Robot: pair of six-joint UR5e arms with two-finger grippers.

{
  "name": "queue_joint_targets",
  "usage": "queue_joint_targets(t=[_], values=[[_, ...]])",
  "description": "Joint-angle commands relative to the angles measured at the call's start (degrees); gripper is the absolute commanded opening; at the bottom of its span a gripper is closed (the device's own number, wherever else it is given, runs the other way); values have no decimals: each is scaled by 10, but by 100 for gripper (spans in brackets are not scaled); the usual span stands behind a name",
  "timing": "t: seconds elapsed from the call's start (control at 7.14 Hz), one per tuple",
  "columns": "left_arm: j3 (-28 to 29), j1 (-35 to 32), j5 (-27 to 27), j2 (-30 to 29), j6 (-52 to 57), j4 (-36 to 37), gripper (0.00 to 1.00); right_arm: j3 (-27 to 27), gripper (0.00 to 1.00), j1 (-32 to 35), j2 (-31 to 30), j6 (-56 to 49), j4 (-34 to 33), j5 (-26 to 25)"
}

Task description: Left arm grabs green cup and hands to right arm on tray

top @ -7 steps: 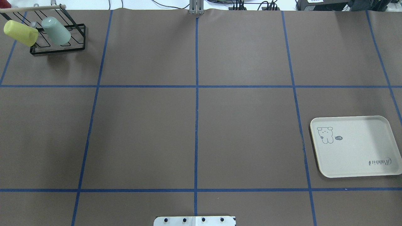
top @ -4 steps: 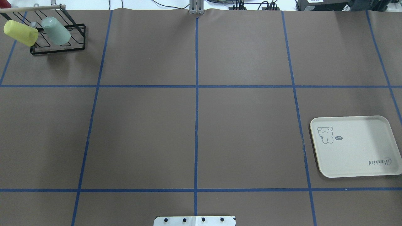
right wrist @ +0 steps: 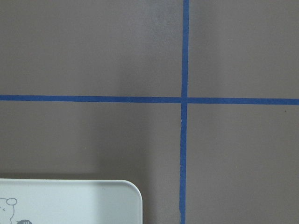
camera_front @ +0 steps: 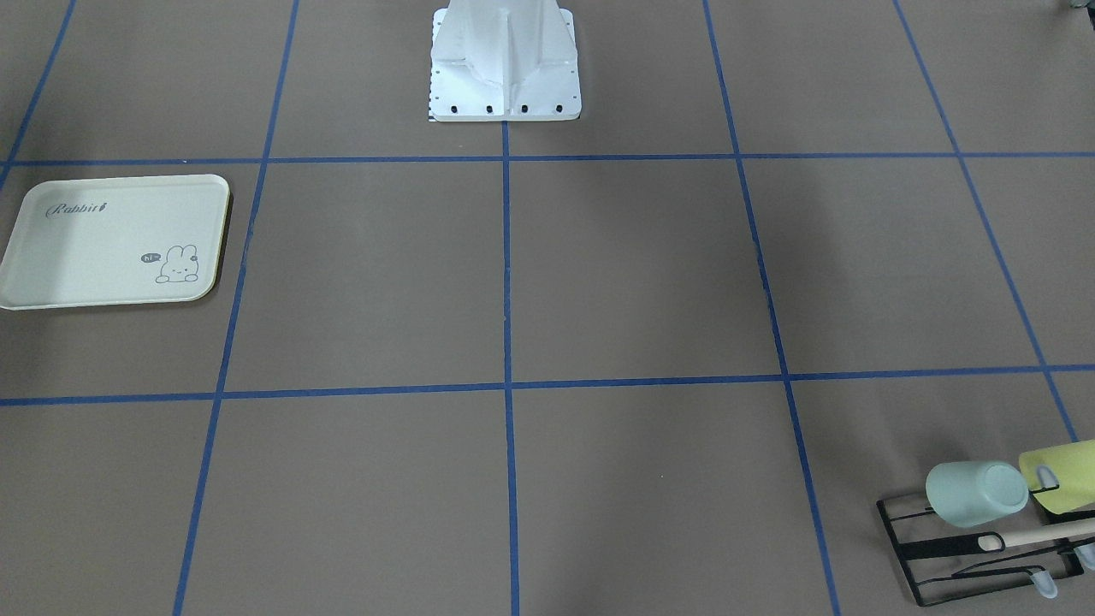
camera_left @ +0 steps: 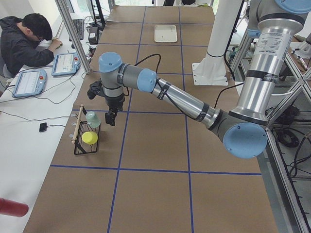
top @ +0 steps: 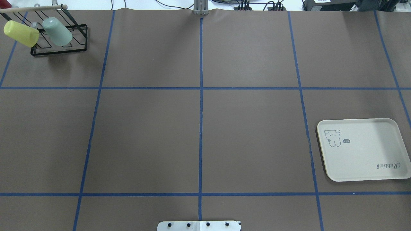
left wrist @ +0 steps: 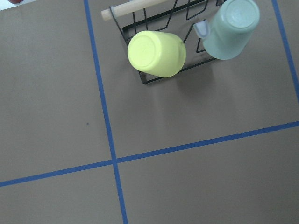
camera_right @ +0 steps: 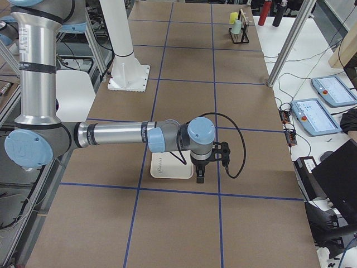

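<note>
Green cup racked in the bench's far left corner, both arms poised above the bench.
You'll see the cup tilted, base up, on the black wire rack, just beside the yellow-green cup. The left gripper hangs near the rack. The right gripper hangs by the tray at the bench's right edge. From these side views you cannot tell whether either gripper's jaws are parted or closed.
</note>
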Motion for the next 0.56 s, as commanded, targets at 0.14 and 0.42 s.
queue_joint_targets(t=[0.14,0.42], values=[[-17,30,-7,0,-40,-16,100,-3,99,0,0,0,0,0],[5,38,-3,2,-73,-123,100,-4,99,0,-1,-1,0,0]])
